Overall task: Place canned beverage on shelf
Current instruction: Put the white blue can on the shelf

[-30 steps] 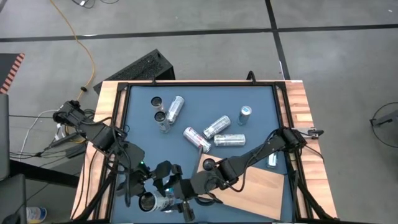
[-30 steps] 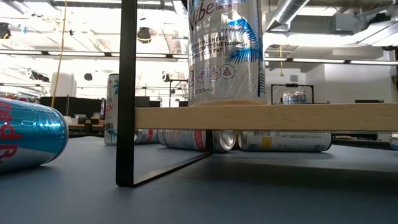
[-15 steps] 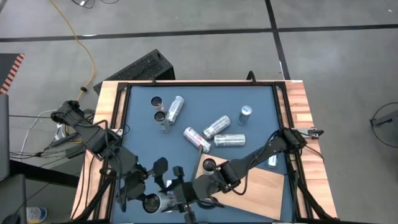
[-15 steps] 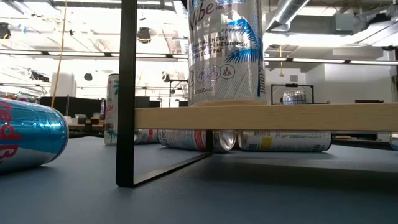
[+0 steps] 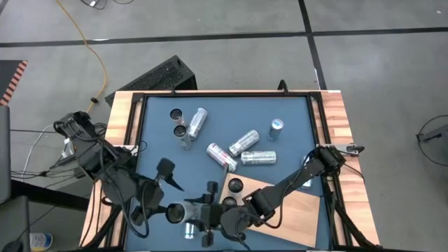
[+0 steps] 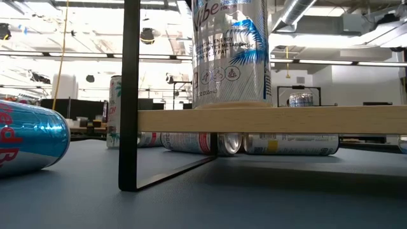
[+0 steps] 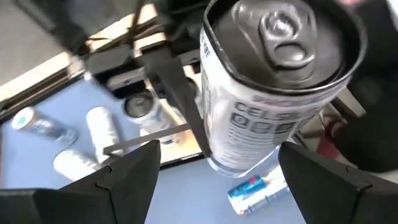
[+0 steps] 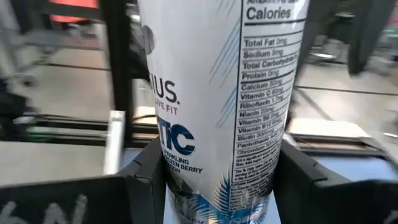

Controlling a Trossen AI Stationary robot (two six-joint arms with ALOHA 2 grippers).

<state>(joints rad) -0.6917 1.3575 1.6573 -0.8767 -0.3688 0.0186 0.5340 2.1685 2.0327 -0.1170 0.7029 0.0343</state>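
The blue-grey worktop [image 5: 224, 115] sits inside a wooden frame, with bare concrete floor around it.

At its near edge the two arms meet over one canned beverage [image 8: 217, 124]. A second ago the left gripper [image 7: 219, 148] carried this can alone. Now its jaws stand wide on either side of the can without touching it, and the arm has drawn back and up.

The right gripper [image 8: 219, 152] has come in, and its jaws are closed on the can's body, which stands upright between them. The handover therefore appears complete, and the can is clear of the worktop.

Just beyond lies the shelf [image 5: 294, 210], where two standing cans [image 5: 235, 185] already occupy the left end. The rest of the board is bare for the placement.

Farther off, loose cans [image 5: 257, 157] lie unmoved.
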